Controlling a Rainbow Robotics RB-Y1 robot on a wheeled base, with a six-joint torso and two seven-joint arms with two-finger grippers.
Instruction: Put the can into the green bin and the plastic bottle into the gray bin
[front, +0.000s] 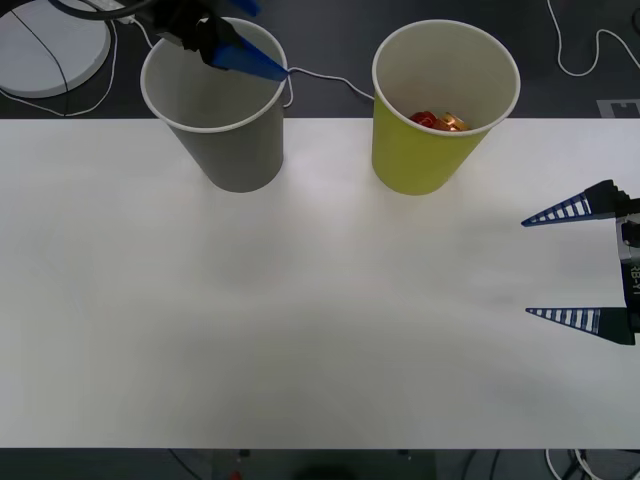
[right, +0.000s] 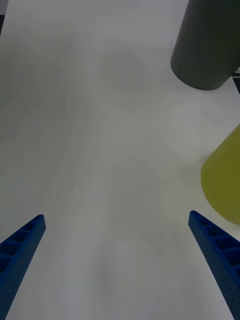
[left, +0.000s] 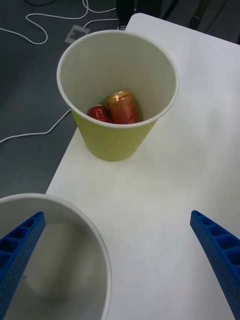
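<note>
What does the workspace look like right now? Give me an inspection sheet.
Surface: white table, bare between the cups and the front edge.
Job's things: can lies inside the green cup; a second red item beside it, unclear. Gray cup upright, no bottle seen in it.
Clutter: nothing seen.
Grippers: left claw open over the gray cup's rim; right claw open, well above the table's right side.
Cables: white cables on the floor behind the table.
Surroundings: dark floor, a white round base at the far left.
</note>
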